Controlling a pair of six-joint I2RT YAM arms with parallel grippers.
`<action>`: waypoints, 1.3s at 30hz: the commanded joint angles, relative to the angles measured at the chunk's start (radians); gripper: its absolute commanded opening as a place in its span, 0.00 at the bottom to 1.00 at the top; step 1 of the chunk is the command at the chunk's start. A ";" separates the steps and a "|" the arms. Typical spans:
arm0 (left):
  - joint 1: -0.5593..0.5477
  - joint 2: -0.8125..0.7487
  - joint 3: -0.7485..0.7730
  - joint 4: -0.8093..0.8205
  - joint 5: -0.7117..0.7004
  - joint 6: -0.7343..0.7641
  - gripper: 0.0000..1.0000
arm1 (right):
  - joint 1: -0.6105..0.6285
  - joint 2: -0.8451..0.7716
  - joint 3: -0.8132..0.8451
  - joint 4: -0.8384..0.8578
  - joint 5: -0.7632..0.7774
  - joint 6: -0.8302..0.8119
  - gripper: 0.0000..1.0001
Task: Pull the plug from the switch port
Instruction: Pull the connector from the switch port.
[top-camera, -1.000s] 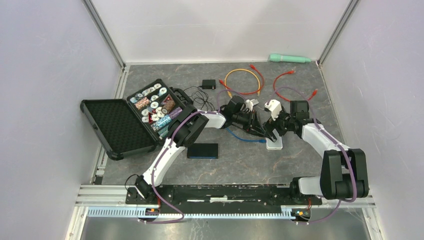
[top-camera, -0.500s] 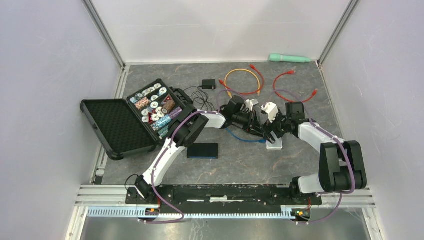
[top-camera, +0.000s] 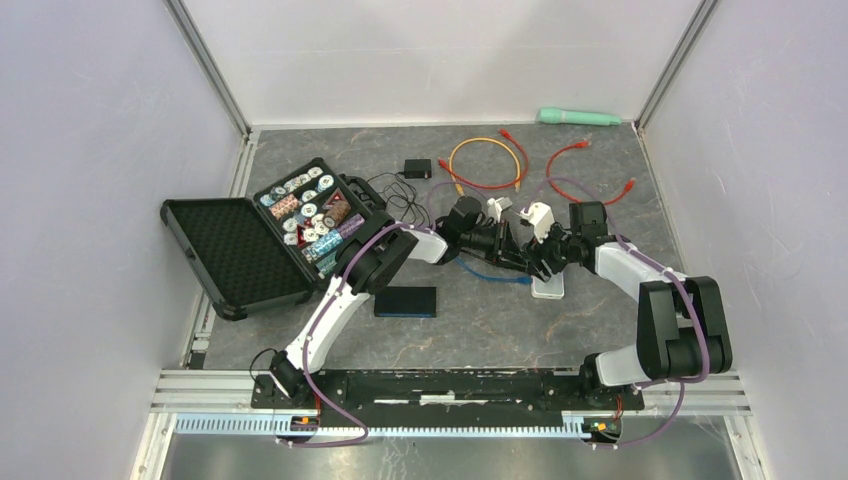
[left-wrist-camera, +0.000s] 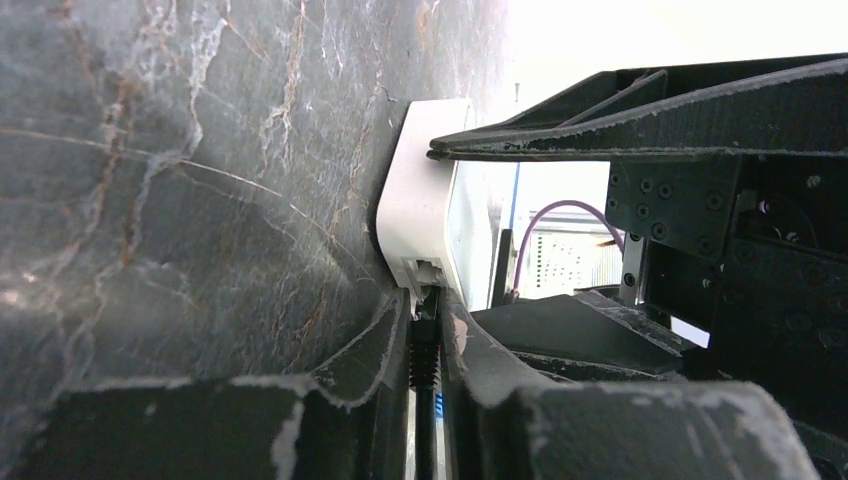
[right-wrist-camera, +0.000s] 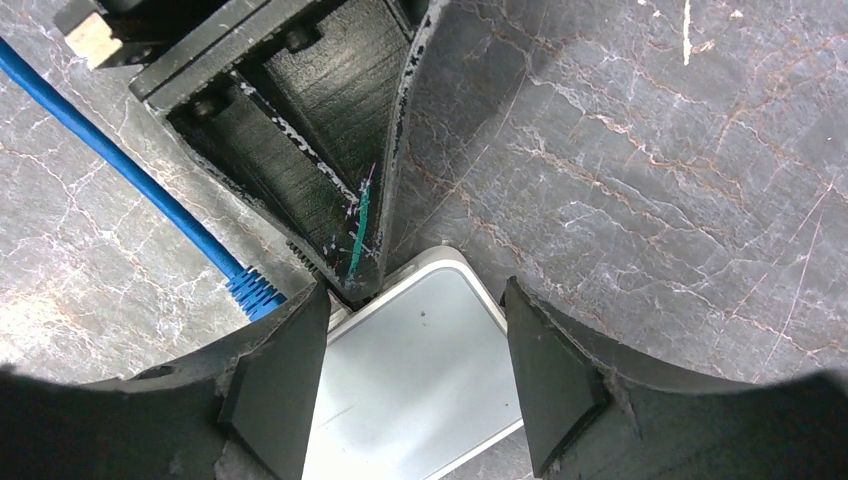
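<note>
The plug (left-wrist-camera: 424, 335) sat pinched between the fingers (left-wrist-camera: 370, 350) of the left gripper (left-wrist-camera: 425, 300). Its ribbed boot filled the narrow gap between them, and its nose entered the port (left-wrist-camera: 427, 278) in the edge of the switch (left-wrist-camera: 420, 215), directly ahead of the fingertips. We found those jaws nearly closed, parted only by the width of the plug. The blue cable (right-wrist-camera: 130, 165) ran back from the jaws across the table (right-wrist-camera: 650, 150). The right gripper (right-wrist-camera: 415, 290) met the switch from the opposite side. Its jaws were part open and still closing, with the fingertips at the near end of the white housing, and had not yet clasped the switch where it lay flat on the table. A left finger lay just ahead of the right jaws at the switch's corner; we could not tell whether it touched the housing. In the top external view the two grippers stood nose to nose, with the switch partly showing beneath their tips.
</note>
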 joint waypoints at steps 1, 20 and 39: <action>0.034 0.016 -0.116 0.113 -0.070 -0.068 0.02 | -0.012 0.011 -0.005 -0.037 0.074 0.025 0.66; 0.023 -0.011 0.039 -0.465 -0.062 0.298 0.02 | -0.076 0.123 0.184 -0.287 -0.106 -0.209 0.73; 0.037 -0.073 -0.130 -0.120 -0.087 0.100 0.02 | -0.124 -0.034 0.067 -0.172 -0.114 -0.081 0.85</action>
